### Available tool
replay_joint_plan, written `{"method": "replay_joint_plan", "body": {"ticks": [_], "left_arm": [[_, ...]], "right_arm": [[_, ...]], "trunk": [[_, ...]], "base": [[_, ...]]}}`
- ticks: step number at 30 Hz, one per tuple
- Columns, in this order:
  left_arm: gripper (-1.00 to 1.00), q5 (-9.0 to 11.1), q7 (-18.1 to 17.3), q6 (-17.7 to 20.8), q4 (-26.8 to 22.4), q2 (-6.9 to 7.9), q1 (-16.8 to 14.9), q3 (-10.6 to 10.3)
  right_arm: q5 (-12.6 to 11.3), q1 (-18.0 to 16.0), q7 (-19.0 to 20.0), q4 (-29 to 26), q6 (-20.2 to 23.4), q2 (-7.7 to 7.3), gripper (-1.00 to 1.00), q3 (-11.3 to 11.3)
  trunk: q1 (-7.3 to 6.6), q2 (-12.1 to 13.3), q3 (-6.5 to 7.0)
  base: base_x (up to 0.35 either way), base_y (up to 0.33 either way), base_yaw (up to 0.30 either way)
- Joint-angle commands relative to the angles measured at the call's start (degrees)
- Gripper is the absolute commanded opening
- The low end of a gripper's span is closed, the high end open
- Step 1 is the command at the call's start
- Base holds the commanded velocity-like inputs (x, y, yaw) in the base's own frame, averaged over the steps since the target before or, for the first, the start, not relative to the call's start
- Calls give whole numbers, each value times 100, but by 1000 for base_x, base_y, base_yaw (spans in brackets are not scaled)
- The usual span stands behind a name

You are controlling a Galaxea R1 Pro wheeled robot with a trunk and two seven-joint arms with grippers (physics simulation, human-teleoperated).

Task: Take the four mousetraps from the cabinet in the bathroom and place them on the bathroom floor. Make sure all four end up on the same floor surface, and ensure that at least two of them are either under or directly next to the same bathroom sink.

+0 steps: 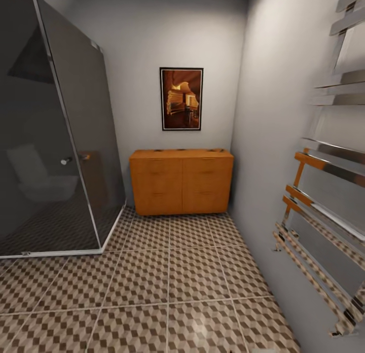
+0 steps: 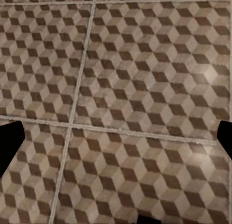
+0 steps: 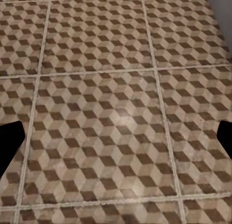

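Approaching the cabinet (image 1: 181, 181) across the bathroom floor (image 1: 167, 282); both grippers' fingers are spread and empty. You drive closer, then look for the mousetraps.

Grey walls; a dark glass shower cubicle (image 1: 56, 130) at 9 o'clock, framed picture (image 1: 181, 98) at 12, chrome towel rail (image 1: 329, 190) at 3.

1. Illumination: soft, even, moderately bright; source not visible.
2. Glare: pale sheen on the bathroom floor (image 1: 203, 322); reflections on the shower enclosure (image 1: 56, 140) and towel rail (image 1: 329, 201).
3. Sharpness: wrist views slightly soft; rail stretched at the head view's edge.
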Motion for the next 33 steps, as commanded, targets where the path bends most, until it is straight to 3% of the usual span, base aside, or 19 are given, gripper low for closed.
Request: {"method": "replay_joint_plan", "body": {"ticks": [1,33], "left_arm": [[100,10,-2,-22,4,-3,-4,15],[100,10,-1,-22,4,-3,-4,9]], "right_arm": [[3,-4,-8,2,-17,0,100,5],[3,-3,-7,3,-17,7,100,5]], "trunk": [[2,-3,-6],[2,-3,-6]], "base": [[221,0,20],[214,0,7]]}}
